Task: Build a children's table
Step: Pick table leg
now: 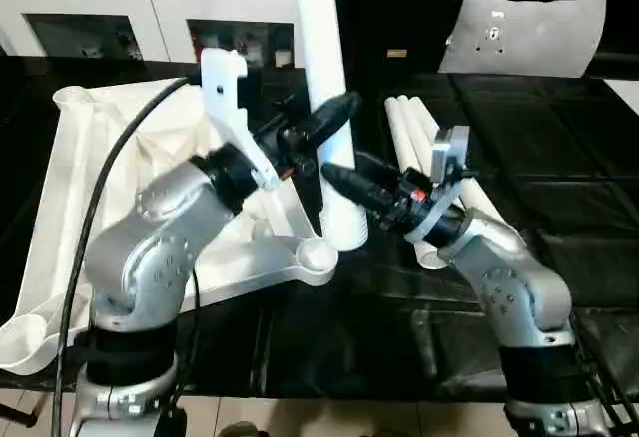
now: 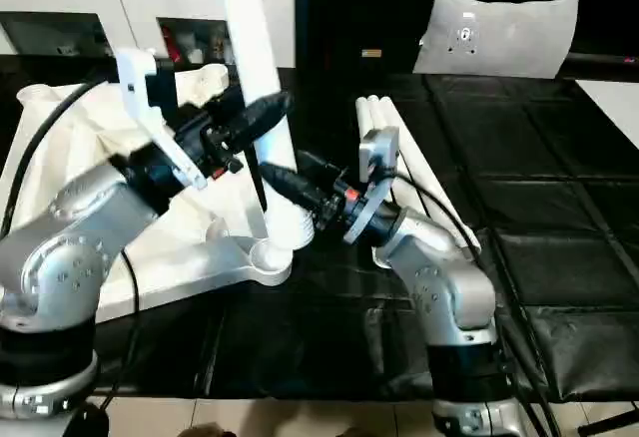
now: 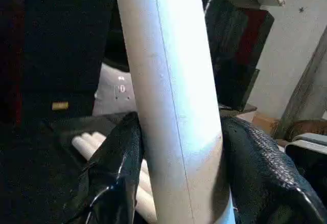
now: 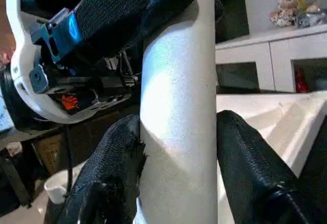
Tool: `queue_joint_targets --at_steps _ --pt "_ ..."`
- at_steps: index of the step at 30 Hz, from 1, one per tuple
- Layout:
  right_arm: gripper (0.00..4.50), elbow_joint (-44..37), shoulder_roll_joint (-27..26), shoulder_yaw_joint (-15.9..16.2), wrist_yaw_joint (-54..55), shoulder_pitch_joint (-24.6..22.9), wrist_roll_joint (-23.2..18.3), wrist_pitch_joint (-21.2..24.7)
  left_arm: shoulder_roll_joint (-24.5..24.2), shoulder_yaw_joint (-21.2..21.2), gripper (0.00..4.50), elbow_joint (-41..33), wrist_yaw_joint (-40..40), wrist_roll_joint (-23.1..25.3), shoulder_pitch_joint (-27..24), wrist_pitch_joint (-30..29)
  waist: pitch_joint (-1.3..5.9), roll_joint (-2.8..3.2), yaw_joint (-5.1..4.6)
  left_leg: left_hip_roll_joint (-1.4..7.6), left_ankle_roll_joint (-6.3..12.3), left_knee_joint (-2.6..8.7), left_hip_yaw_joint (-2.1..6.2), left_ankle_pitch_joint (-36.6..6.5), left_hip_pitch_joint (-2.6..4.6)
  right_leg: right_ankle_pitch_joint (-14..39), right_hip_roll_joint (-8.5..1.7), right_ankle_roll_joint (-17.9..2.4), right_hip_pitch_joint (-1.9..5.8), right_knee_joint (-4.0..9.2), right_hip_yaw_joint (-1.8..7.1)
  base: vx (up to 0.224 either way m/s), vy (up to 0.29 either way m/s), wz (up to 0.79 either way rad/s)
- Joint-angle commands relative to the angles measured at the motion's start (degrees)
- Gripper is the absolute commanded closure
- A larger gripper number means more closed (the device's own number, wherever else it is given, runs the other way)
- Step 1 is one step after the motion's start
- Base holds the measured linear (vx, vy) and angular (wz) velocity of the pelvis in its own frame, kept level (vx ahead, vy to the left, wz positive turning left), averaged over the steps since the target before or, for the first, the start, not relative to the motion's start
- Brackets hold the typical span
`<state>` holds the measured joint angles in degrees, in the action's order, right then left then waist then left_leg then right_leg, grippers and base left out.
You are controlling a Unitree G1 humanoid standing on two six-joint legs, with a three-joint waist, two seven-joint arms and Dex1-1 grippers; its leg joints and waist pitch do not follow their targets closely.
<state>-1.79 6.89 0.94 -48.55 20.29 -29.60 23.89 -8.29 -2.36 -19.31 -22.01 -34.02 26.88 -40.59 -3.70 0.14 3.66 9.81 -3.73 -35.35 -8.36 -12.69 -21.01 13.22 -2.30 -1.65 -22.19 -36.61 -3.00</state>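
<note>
The white table top [image 1: 70, 188] lies upside down on the black surface, with a round corner socket [image 1: 319, 254] at its near right corner. One white leg [image 1: 324, 48] stands upright, its lower end right by that socket; I cannot tell whether it sits inside. My left gripper [image 1: 334, 123] is shut on the leg at mid-height, its fingers [image 3: 115, 168] pressed against both sides. My right gripper [image 1: 346, 183] is shut on the same leg lower down, with its fingers [image 4: 115, 168] clasping it. Three spare legs [image 1: 414, 128] lie side by side behind my right arm.
A white shelved cabinet [image 1: 150, 8] stands along the back. A grey-white cushion-like panel [image 1: 524, 33] leans at the back right. The black surface's front edge runs just ahead of my arms.
</note>
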Motion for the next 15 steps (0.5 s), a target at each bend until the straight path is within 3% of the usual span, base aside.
queue_joint_targets --at_steps 1,7,9,12,15 --pt "2.67 -0.4 0.1 1.9 -0.5 0.5 0.8 -1.3 0.2 1.6 2.38 -0.9 -0.2 -1.1 0.0 -0.6 3.93 0.68 0.14 3.04 1.31 3.92 0.75 -0.6 -0.06 -3.2 -5.38 -12.5 3.78 4.01 3.25 0.000 0.000 0.00" --pt "2.67 -0.1 0.5 2.7 -0.2 0.5 2.2 -3.2 2.6 -1.8 2.38 0.0 2.6 -5.6 -0.1 -4.8 3.80 0.58 0.01 2.93 1.27 3.92 0.64 -1.8 -0.07 -1.0 -5.29 -12.7 3.70 4.25 3.28 0.000 0.000 0.00" --pt "2.67 0.1 0.6 3.0 -0.3 0.5 2.9 -4.0 2.2 -1.7 2.38 0.1 2.2 -4.9 0.0 -4.0 3.78 0.58 0.01 2.93 1.41 3.93 0.67 -1.9 -0.11 -0.2 -5.30 -12.4 3.67 4.41 3.29 0.000 0.000 0.00" --pt "2.67 0.3 0.7 3.4 -0.3 0.6 3.3 -4.4 -0.7 1.4 2.38 -0.3 0.1 -0.1 -0.5 -0.8 3.79 0.54 -0.01 3.01 1.92 3.97 0.76 -1.8 0.00 0.8 -5.25 -11.4 3.53 4.46 3.27 0.000 0.000 0.00" --pt "2.67 0.3 0.8 4.0 -0.3 0.5 3.6 -4.6 -1.2 1.6 2.38 -0.7 0.4 -0.3 -0.5 -1.7 3.89 0.52 -0.11 3.05 1.77 3.95 0.72 -1.2 0.04 -0.1 -5.27 -11.4 3.56 4.20 3.29 0.000 0.000 0.00"
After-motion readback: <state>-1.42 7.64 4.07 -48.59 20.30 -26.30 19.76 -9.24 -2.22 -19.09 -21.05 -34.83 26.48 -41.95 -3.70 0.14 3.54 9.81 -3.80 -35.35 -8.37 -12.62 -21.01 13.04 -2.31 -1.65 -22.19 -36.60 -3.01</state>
